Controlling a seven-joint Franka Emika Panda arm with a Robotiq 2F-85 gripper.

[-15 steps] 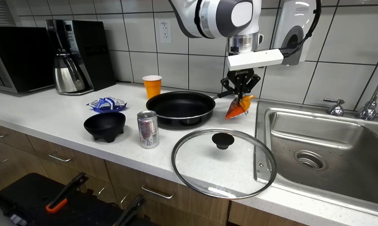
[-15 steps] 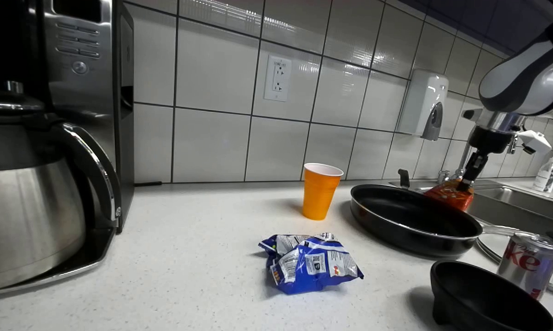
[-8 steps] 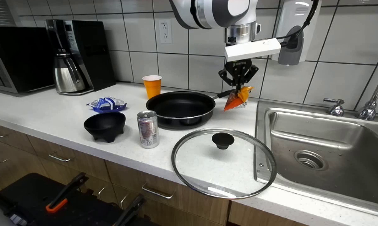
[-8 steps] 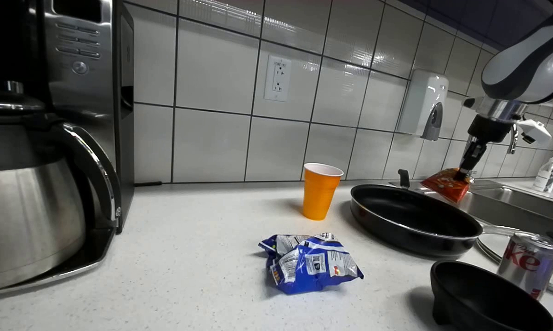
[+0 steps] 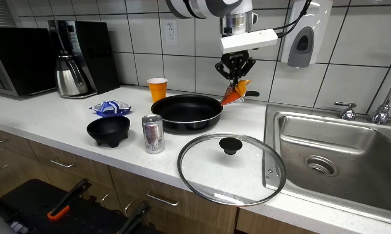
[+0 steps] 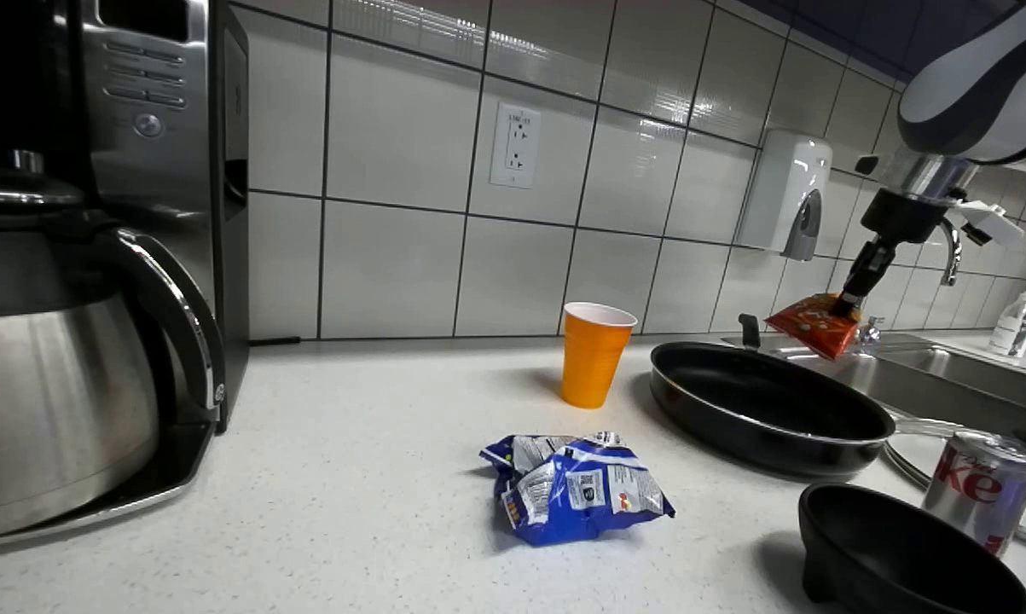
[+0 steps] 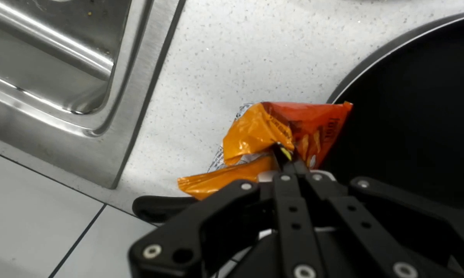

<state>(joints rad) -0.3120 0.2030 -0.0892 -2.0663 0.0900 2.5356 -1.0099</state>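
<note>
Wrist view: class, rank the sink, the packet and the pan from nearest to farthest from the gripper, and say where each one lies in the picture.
1. Packet: near the centre, pinched in the gripper.
2. Pan: on the right, its rim partly hidden by the packet's red corner.
3. Sink: on the left, past a strip of counter.

An exterior view looks down over the counter (image 5: 175, 148) at the tiled wall (image 5: 179, 74), an exterior view faces it from low near the coffee maker (image 6: 167, 153), and the wrist view peers closely down, all sharing the orange bag (image 7: 255, 139) and pan (image 7: 409, 123).
</note>
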